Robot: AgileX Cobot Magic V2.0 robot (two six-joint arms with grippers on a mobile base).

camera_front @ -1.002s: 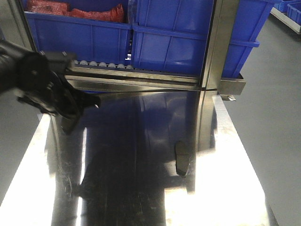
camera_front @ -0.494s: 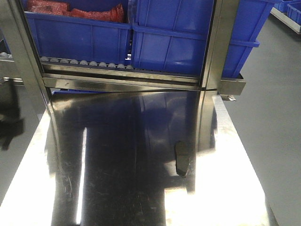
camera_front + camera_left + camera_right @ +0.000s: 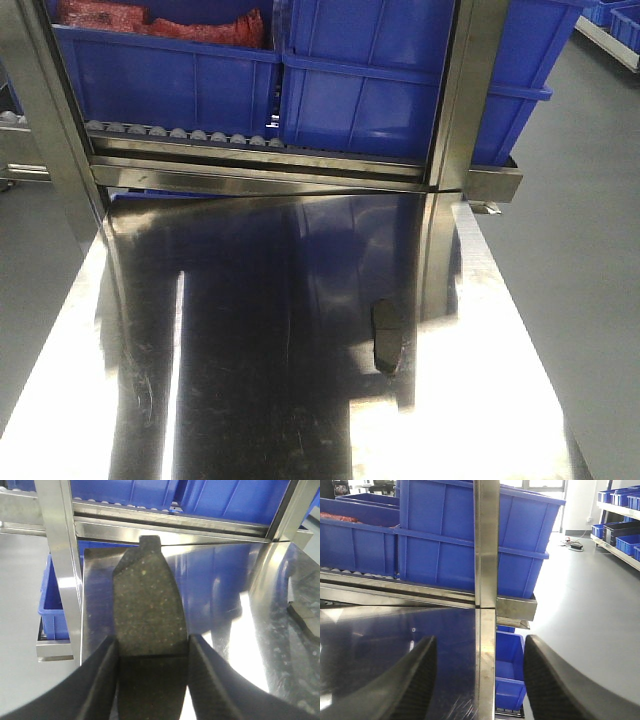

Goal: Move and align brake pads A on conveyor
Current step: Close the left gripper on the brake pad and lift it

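My left gripper (image 3: 152, 642) is shut on one brake pad (image 3: 147, 600), a speckled dark-grey oblong pointing away from me, held above the shiny steel table (image 3: 225, 580). A second pad (image 3: 387, 335) lies on that table at the right of the exterior view. A dark piece that looks like it shows at the right edge of the left wrist view. Over the table's right edge my right gripper (image 3: 480, 645) hangs open, holding nothing. Neither gripper appears in the exterior view. The conveyor is out of view.
Blue bins (image 3: 380, 90) stand on a steel roller rack (image 3: 250, 165) behind the steel table (image 3: 250, 300), one holding red items (image 3: 100, 15). An upright steel post (image 3: 470, 100) rises at the table's back right. Another blue bin (image 3: 510, 670) sits below, beside grey floor (image 3: 590, 250).
My left arm, seen at the left of the exterior view a second ago, has swung out of that view to the left. The pad on the table has not moved.
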